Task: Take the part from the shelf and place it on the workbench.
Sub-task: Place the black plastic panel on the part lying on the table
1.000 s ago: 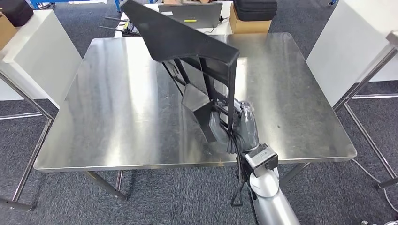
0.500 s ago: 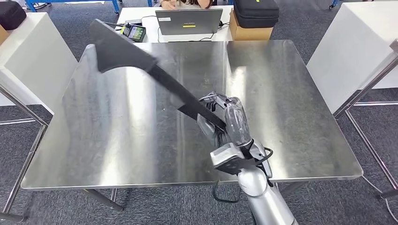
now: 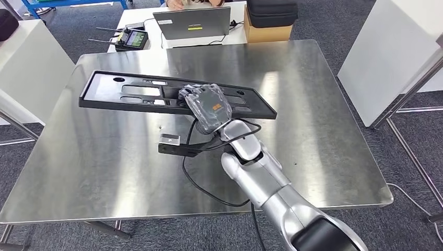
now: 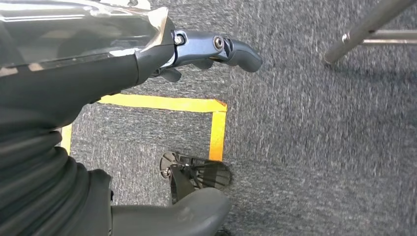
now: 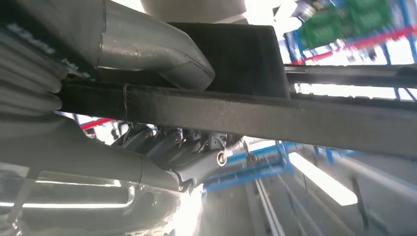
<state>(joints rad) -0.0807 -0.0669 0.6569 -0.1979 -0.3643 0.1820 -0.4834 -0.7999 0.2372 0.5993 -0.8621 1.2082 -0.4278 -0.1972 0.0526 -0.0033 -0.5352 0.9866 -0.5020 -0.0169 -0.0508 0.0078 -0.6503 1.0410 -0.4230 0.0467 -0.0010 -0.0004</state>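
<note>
Black part (image 3: 130, 94) lies flat over the steel workbench (image 3: 324, 136), w/ your right hand (image 3: 206, 104) gripping its edge; let go, that's what's left.

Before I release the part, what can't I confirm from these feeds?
- Head view: the right hand covers the middle of the black part, so its grip there is hidden.
- Head view: whether the part lies flat on the workbench or hangs just above it cannot be told.
- Right wrist view: the thumb and a bar of the part block the bench; the background is glare.
- Left wrist view: the left hand is over carpet.
</note>
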